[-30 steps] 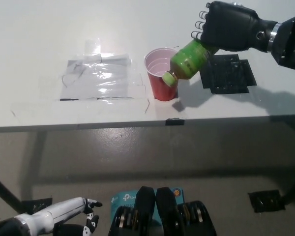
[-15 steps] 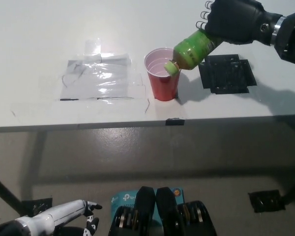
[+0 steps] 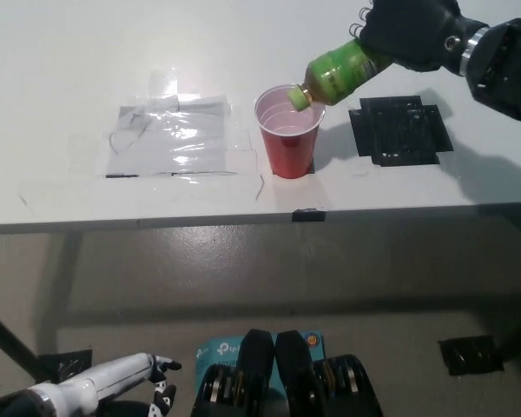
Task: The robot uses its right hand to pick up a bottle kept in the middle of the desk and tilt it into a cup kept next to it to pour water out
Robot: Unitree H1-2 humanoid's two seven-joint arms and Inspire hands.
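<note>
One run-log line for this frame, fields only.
phase: pouring | right hand: holds green bottle, tilted, cap end over red cup rim | left hand: low, idle, off desk

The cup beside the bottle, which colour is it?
The cup is red outside and pale inside, seen in the head view.

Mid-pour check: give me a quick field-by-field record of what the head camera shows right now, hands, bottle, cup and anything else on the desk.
right hand: black, shut on the green bottle, above the desk's far right
green bottle: tilted, cap end down-left over the cup's rim
red cup: upright on the desk, near the front edge
water stream: none visible
left hand: white, resting low at lower left, below desk level, holding nothing
black pad: flat on the desk, right of the cup
clear plastic sheet: flat, left of the cup
desk: white
</note>
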